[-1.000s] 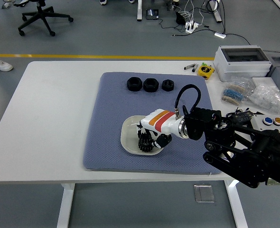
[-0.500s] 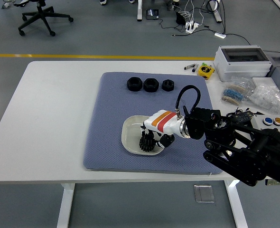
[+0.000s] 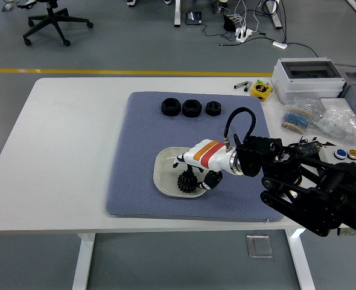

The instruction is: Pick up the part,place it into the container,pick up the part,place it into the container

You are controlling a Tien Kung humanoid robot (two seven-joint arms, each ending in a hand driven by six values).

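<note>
Grey workshop floor with a yellow line beyond, white desk [image 3: 63,157] in front, blue mat [image 3: 142,151] laid over its middle. One black toothed part [image 3: 187,180] lying inside the shallow white container [image 3: 165,172] at the mat's near side, resting on the dish floor. Right hand [image 3: 193,171] poised just above and beside that part, fingers [image 3: 183,161] spread and loosened, nothing visibly gripped; thumb side low by the dish's right rim, whether touching the part hard to tell. Judged as the release step of a placement: part down in the container, hand not yet clear of it. Three more black parts [image 3: 190,107] lined up in a row at the mat's far edge, well apart from the dish, untouched. So roughly half the job done as far as visible: one part delivered, at least one more pick and place left, likely from that far row. Next move calling for a lift clear of the dish rim without dragging the placed part, then a reach forward across the mat. Left hand nowhere in view. Clutter to the right of the mat: grey box [image 3: 308,77], plastic bags [image 3: 341,121], a yellow object [image 3: 262,89], coloured buttons [image 3: 353,154].
</note>
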